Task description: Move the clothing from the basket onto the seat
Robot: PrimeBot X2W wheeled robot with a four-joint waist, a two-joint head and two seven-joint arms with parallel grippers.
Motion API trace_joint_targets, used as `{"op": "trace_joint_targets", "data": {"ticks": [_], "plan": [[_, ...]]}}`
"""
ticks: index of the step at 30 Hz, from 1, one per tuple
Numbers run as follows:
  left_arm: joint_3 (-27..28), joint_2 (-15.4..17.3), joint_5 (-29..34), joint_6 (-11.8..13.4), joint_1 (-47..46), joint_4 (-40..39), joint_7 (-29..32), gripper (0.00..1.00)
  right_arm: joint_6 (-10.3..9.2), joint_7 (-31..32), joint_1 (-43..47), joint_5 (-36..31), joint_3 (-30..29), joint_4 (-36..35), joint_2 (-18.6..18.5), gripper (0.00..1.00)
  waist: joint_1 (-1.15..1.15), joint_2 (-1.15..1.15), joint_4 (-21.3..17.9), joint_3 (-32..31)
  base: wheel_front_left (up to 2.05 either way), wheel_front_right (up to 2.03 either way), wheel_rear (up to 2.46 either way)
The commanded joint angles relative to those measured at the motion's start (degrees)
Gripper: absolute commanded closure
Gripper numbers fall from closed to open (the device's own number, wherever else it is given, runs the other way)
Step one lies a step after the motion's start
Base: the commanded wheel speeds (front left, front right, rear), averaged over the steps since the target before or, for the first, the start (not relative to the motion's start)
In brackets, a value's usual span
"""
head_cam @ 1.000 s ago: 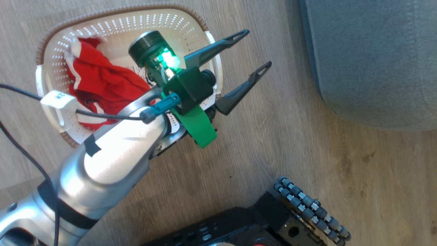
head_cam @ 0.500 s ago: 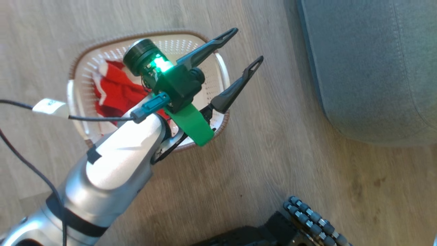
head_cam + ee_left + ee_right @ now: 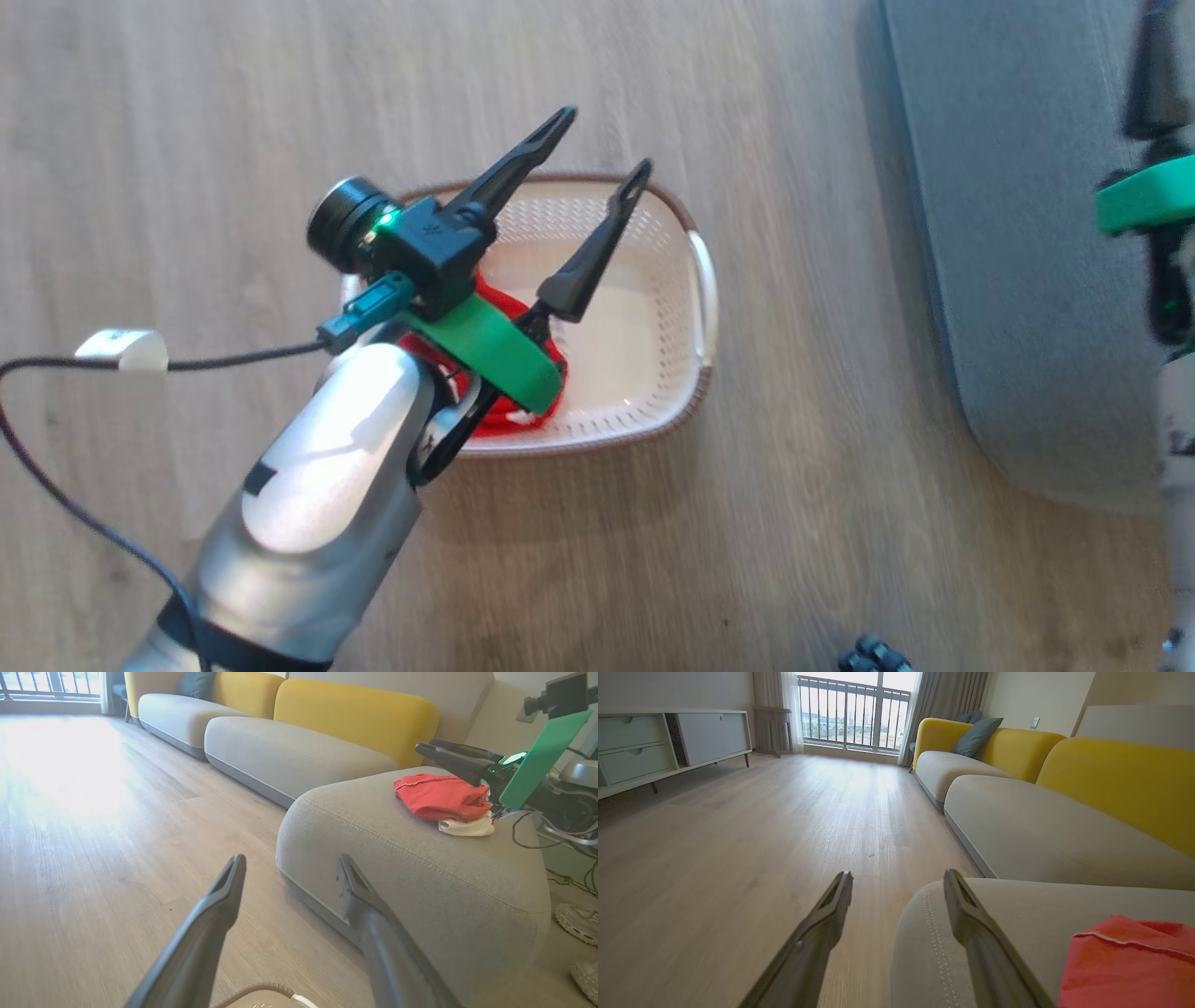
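Note:
The cream basket [image 3: 695, 280] stands on the wood floor, and red clothing [image 3: 509, 303] lies in its left half, mostly hidden under my left arm. Above the basket's far rim my left gripper [image 3: 602, 145] hangs open and empty; its two dark fingers [image 3: 233, 872] point toward the seat. The grey seat [image 3: 1008, 280] lies right of the basket. Another piece of red clothing [image 3: 439, 798] with white trim rests on top of the seat [image 3: 397, 858]. My right gripper [image 3: 899, 877] is open and empty just above the seat's rounded corner [image 3: 1017, 914], with the red clothing [image 3: 1125, 961] at its lower right.
Grey sofa sections with yellow backs [image 3: 355, 714] run behind the seat. A low cabinet [image 3: 668, 742] stands along the far wall, with open wood floor [image 3: 761, 826] between. Shoes [image 3: 579, 924] lie on the floor beside the seat. A black cable with a white tag [image 3: 121, 347] trails from my left arm.
The head camera has shifted, so the basket now sits mid-picture. My left gripper, still open, now points over the basket's far rim. My right arm's green mount has come into view over the seat.

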Motion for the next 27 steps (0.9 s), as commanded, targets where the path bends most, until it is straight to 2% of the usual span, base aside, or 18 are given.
{"op": "trace_joint_targets", "data": {"ticks": [1,7,14,20,27], "plan": [[2.9,-0.1,1.0,-0.1,0.9,-0.9,-0.3,0.0,-0.02,-0.4,1.6,0.8,2.0,-2.2,0.5,0.0,0.01,0.0,3.8,-4.1,0.0,0.0,0.0],[8.3,-1.5,2.8,-0.1,5.5,1.0,-0.3,0.0,-0.02,-0.4,4.5,2.3,7.6,-1.1,2.3,0.0,0.01,0.0,7.8,-9.1,0.0,0.0,0.0],[18.4,-2.5,5.8,0.1,11.6,3.2,-0.3,0.0,-0.02,-0.4,8.3,2.6,11.7,0.7,4.8,0.0,0.01,0.0,10.6,-14.9,0.0,0.0,0.0],[25.2,-3.0,7.4,0.2,15.5,3.3,-0.3,0.0,-0.02,-0.4,10.4,2.9,12.7,1.5,6.8,0.0,0.01,0.0,10.8,-17.8,0.0,0.0,0.0],[32.8,-3.6,9.6,0.2,19.9,2.7,-0.3,0.0,-0.02,-0.4,13.4,3.1,14.1,2.4,9.0,0.0,0.01,0.0,9.3,-20.6,0.0,0.0,0.0]]}}
